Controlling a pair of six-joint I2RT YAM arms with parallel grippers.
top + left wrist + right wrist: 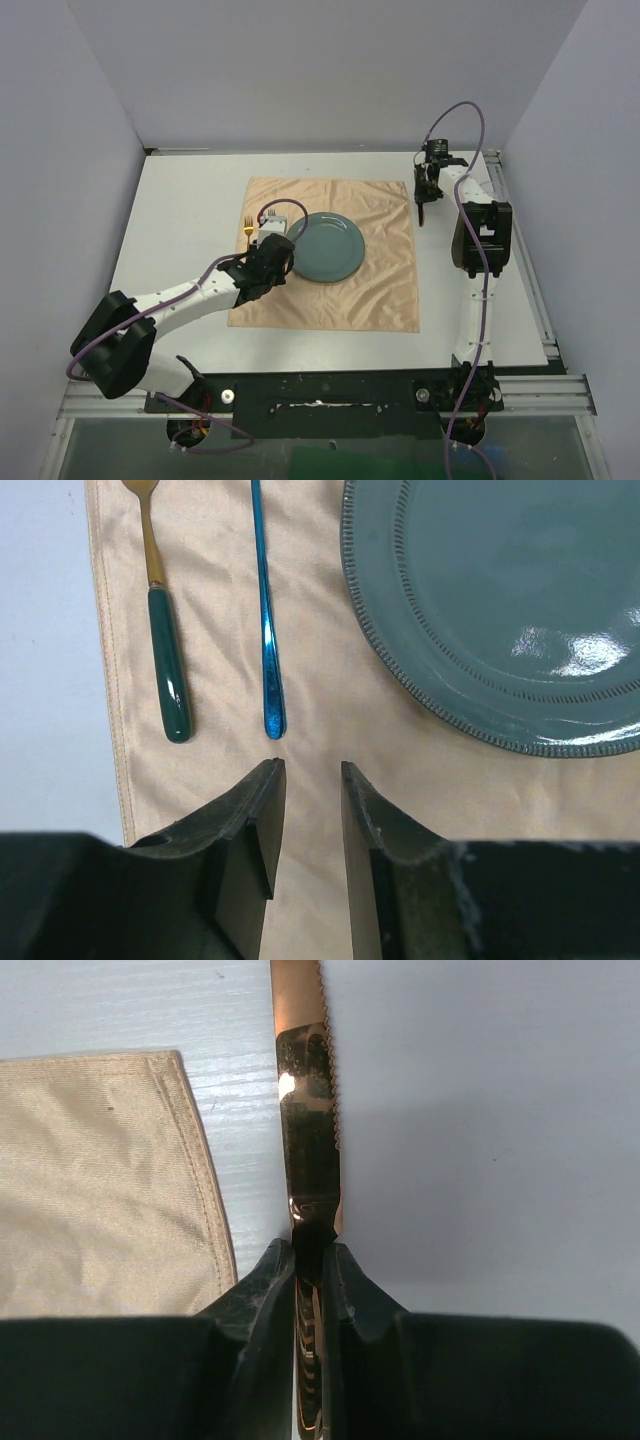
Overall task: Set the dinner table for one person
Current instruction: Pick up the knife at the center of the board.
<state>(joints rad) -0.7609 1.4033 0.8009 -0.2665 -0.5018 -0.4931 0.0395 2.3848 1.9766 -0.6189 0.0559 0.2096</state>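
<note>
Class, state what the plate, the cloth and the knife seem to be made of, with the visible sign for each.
Plate: probably glazed ceramic; glossy highlights, beaded rim.
Cloth: woven fabric, matte; soft wrinkles, stitched hem.
Knife: polished metal, copper-gold tone; mirror-like reflections, serrated edge.

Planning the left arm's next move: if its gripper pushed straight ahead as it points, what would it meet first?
Likely the blue utensil, its near tip just ahead on the cloth; height unclear.

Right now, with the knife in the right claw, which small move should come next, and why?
Probably swing the right claw left, over the cloth beside the plate. It is shut on the knife over bare table, past the cloth's corner; the fork lies on the plate's other side.
</note>
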